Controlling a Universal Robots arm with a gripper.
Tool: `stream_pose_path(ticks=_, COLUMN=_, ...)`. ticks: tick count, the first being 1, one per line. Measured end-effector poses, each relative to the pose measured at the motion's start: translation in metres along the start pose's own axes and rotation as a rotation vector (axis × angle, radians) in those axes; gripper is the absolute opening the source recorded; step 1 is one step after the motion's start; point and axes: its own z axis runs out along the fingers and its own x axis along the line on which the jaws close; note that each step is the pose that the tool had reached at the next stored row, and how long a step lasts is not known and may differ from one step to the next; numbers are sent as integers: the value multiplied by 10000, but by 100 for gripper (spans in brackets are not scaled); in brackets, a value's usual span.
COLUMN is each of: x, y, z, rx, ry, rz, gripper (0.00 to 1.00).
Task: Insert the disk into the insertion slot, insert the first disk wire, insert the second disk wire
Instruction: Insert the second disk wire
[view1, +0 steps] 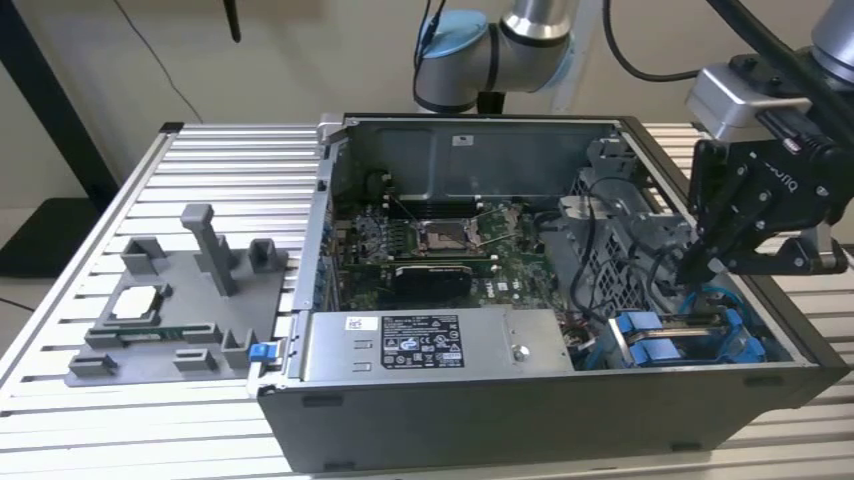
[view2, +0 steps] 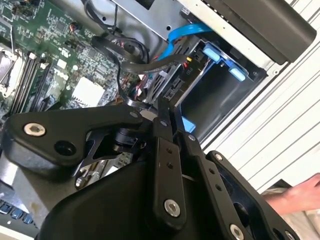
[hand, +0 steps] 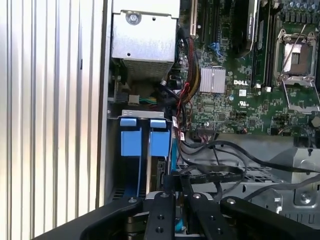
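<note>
My gripper (view1: 694, 272) hangs inside the open computer case (view1: 534, 420) at the exterior view's right, tips down beside the insertion slot (view1: 747, 305). Two blue-fronted carriers (hand: 130, 142) (hand: 159, 142) stand side by side in that grey bay (hand: 145, 114); I cannot tell which one holds the disk. In both wrist views the fingers (hand: 162, 210) are drawn close together, and they seem pinched on a black disk wire (hand: 210, 176) that loops away from the tips. In the second wrist view the gripper (view2: 165, 102) ends next to the bay's dark opening (view2: 220, 95) and a blue flat cable (view2: 182, 31).
The motherboard (view1: 427, 240) and power supply (view1: 427, 345) fill the rest of the case. A grey fixture with small parts (view1: 174, 300) sits on the slatted aluminium table (view1: 80, 400) at the exterior view's left. A person's hand (view2: 295, 195) rests on the table beside the case.
</note>
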Motion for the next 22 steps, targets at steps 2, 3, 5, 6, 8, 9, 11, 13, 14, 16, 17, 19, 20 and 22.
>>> stream_pose_path(ticks=2, x=16, y=-1, z=12, rx=-95, ry=-2, rz=46, gripper=0)
stream_pose_path(ticks=3, x=22, y=-3, z=22, rx=-124, ry=-4, rz=64, gripper=0)
stream_pose_path(ticks=5, x=36, y=-9, z=44, rx=-163, ry=-5, rz=92, gripper=0)
stream_pose_path(ticks=6, x=43, y=-13, z=56, rx=-180, ry=-6, rz=104, gripper=0)
stream_pose_path(ticks=8, x=55, y=-27, z=81, rx=-207, ry=-7, rz=118, gripper=0)
stream_pose_path(ticks=9, x=61, y=-37, z=94, rx=-220, ry=-7, rz=122, gripper=0)
stream_pose_path(ticks=11, x=74, y=-55, z=119, rx=-243, ry=-7, rz=130, gripper=0)
stream_pose_path(ticks=13, x=87, y=-76, z=147, rx=-266, ry=-8, rz=138, gripper=0)
stream_pose_path(ticks=14, x=94, y=-86, z=160, rx=-275, ry=-8, rz=141, gripper=0)
stream_pose_path(ticks=16, x=105, y=-96, z=193, rx=-281, ry=-11, rz=147, gripper=0)
stream_pose_path(ticks=17, x=107, y=-96, z=205, rx=-281, ry=-11, rz=149, gripper=0)
stream_pose_path(ticks=19, x=108, y=-97, z=209, rx=-281, ry=-8, rz=149, gripper=0)
stream_pose_path(ticks=20, x=108, y=-97, z=209, rx=-282, ry=-8, rz=148, gripper=0)
stream_pose_path(ticks=22, x=108, y=-97, z=211, rx=-282, ry=-9, rz=148, gripper=0)
